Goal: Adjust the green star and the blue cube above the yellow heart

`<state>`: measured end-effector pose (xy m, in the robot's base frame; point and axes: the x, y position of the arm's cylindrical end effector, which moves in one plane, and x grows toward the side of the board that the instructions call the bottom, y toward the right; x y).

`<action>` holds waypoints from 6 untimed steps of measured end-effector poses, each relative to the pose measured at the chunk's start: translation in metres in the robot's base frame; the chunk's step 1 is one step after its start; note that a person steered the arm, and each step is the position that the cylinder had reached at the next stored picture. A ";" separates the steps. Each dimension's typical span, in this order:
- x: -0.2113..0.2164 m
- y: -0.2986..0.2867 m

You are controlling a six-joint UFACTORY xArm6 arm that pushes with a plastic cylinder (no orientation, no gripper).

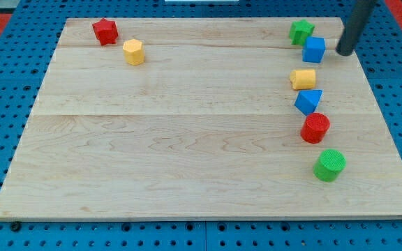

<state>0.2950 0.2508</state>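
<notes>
The green star [301, 31] sits near the view's top right of the wooden board [187, 139]. The blue cube [314, 49] lies just below and right of it, touching or nearly touching. The yellow heart [303, 79] lies below the cube, a small gap apart. My tip [344, 51] rests on the board just right of the blue cube, a short gap away, level with it. The dark rod rises from the tip toward the view's top right.
A blue triangular block [308, 102], a red cylinder [315, 128] and a green cylinder [330, 165] run down the right side below the heart. A red star [105, 31] and a yellow hexagonal block [134, 52] sit at the top left.
</notes>
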 end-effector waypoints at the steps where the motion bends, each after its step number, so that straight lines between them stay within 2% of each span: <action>1: -0.007 -0.003; 2: -0.008 -0.040; 3: 0.020 0.006; 4: 0.087 0.021; 6: 0.121 -0.018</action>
